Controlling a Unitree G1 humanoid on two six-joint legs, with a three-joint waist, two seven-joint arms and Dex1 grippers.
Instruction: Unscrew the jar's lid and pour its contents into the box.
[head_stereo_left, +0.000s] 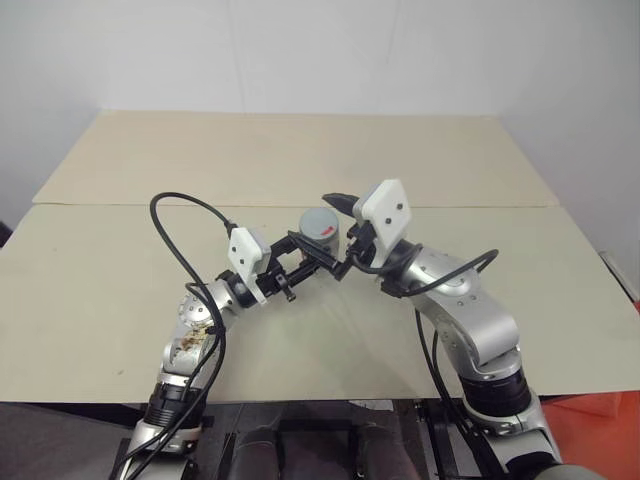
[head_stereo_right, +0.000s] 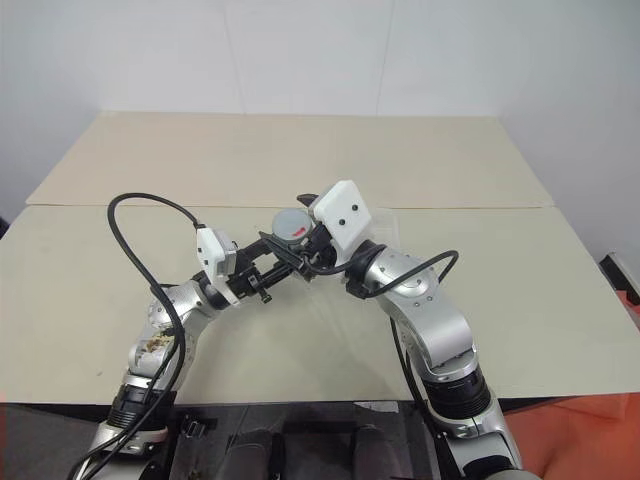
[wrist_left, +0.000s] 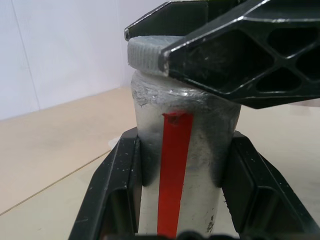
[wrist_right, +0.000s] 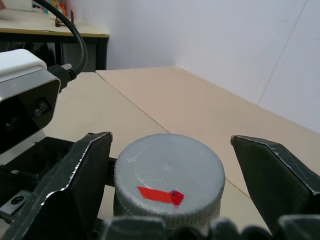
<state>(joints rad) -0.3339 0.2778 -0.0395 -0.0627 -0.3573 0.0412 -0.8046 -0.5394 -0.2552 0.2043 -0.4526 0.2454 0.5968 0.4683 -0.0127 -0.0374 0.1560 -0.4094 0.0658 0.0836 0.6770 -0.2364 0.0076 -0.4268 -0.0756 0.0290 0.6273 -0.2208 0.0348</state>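
My left gripper (head_stereo_left: 318, 252) is shut on the jar (wrist_left: 200, 150), a silvery cylinder with a red strip down its side, held upright above the middle of the table. The grey ribbed lid (wrist_right: 170, 175), with a small red mark on top, sits on the jar. My right gripper (wrist_right: 170, 142) reaches in from the right and straddles the lid. Both of its black fingers (wrist_right: 80, 175) stand a little apart from the lid's edge. The contents are hidden inside the jar. I cannot make out the box.
The beige table (head_stereo_left: 300, 150) runs far back, with a seam (head_stereo_left: 150, 206) across its width behind the grippers. A black cable (head_stereo_left: 180, 240) loops up from my left arm. White walls close the scene at the back.
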